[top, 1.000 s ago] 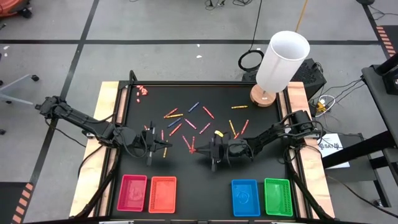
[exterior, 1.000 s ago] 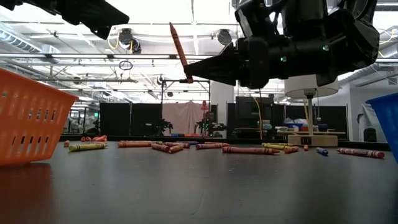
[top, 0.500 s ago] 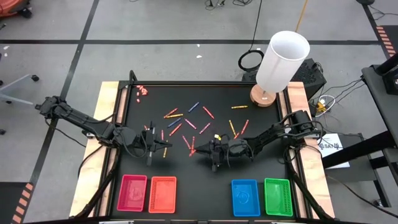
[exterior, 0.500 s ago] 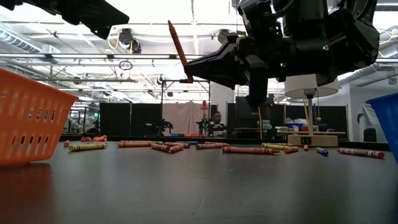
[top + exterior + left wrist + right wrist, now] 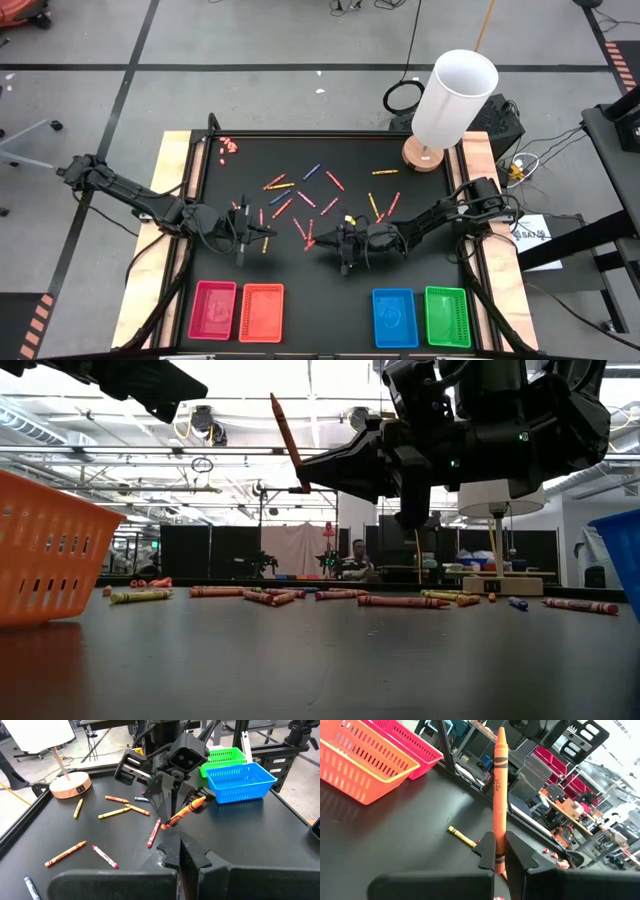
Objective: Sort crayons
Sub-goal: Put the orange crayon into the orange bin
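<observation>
The surface (image 5: 400,215) is black with pale wood edges. Along its near side sit a pink tray (image 5: 213,310), an orange tray (image 5: 261,313), a blue tray (image 5: 394,317) and a green tray (image 5: 447,316), all slotted. Red, orange, yellow and blue crayons (image 5: 300,195) are scattered about. An orange crayon (image 5: 499,795) has a black label band. The lamp (image 5: 450,100) has a white shade and a wood base.

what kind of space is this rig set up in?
Probably a robotics lab or workshop. The low view shows exposed ceiling beams and benches behind the table; the high view shows cables on a taped concrete floor, and the right gripper holds an orange crayon.
</observation>
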### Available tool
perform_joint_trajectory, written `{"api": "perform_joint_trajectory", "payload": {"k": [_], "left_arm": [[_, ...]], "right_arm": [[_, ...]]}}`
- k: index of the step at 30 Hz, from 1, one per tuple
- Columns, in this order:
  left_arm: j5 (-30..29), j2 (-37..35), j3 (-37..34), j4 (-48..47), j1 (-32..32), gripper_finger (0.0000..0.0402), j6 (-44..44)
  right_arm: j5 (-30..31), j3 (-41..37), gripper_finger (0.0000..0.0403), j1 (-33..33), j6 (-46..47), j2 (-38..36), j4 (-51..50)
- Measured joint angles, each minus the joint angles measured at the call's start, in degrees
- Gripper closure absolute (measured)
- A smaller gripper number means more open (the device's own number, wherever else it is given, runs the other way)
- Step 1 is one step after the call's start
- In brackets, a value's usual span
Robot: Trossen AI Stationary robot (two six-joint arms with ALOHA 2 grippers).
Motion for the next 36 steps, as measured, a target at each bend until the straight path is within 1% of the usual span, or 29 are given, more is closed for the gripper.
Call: {"api": "perform_joint_trajectory", "payload": {"k": [7,11,19,27,32,36], "left_arm": [[0.0,0.0,0.0,0.0,0.0,0.0402,0.0],[0.0,0.0,0.0,0.0,0.0,0.0402,0.0],[0.0,0.0,0.0,0.0,0.0,0.0402,0.0],[0.0,0.0,0.0,0.0,0.0,0.0402,-0.1],[0.0,0.0,0.0,0.0,0.0,0.0402,-0.1],[0.4,0.0,0.0,-0.6,0.0,0.0402,-1.5]], "right_arm": [[0.0,0.0,0.0401,0.0,0.4,0.0,-0.5],[0.0,0.5,0.0401,0.1,2.9,0.0,-0.7],[-0.2,5.9,0.0401,1.4,1.2,0.0,-7.3],[-0.2,13.1,0.0401,1.5,0.7,0.0,-17.9],[-0.2,20.2,0.0401,1.5,-1.7,0.0,-29.6],[-0.2,25.5,0.0401,1.5,-1.3,0.0,-38.5]]}}
